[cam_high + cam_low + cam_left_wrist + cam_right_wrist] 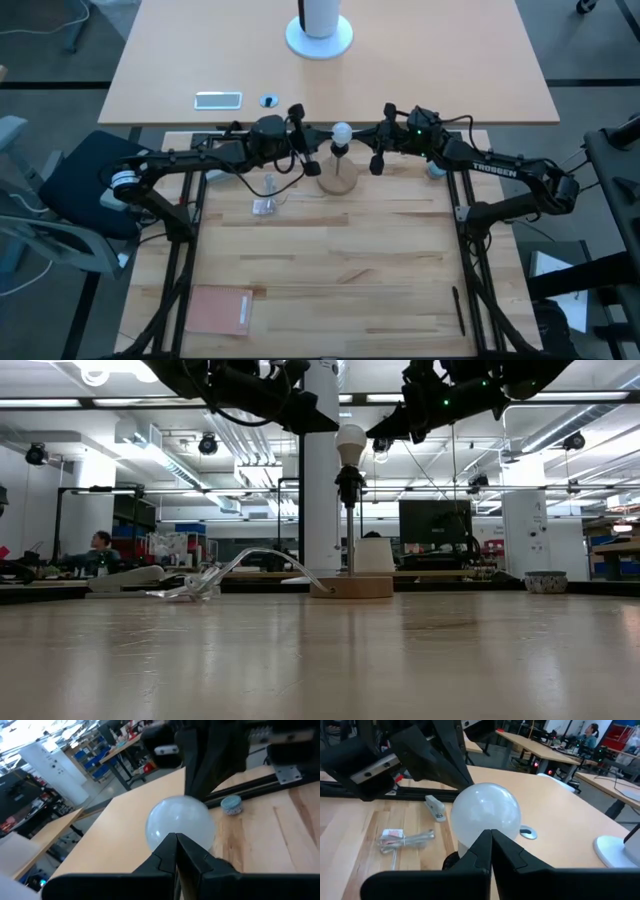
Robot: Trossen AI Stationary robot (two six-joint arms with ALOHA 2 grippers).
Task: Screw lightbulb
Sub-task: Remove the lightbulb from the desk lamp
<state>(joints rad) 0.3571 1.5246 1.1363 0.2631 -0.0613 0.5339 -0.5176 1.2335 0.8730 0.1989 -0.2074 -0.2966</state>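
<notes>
The frosted white lightbulb [342,131] stands upright in the black socket stem [348,485], which rises from the round wooden base [338,178]. The bulb also shows in the low view [350,445] and in both wrist views [177,822] [485,812]. My left gripper [318,138] is shut, level with the bulb, just on its left side. My right gripper [362,136] is shut, just on the bulb's right side. In each wrist view the shut fingertips [176,840] [491,837] point at the globe. My left gripper's shut fingertips come level at the bulb's globe from the table's left; I cannot tell whether they touch it. My right gripper's shut fingertips come level at the globe from the table's right; I cannot tell whether they touch it.
A clear bundled cord [265,205] lies left of the wooden base. A small bowl [435,168] stands under the right arm. A reddish card [220,310] lies near the front left, and a black pen [458,310] near the front right. A white post [320,35] stands on the far table.
</notes>
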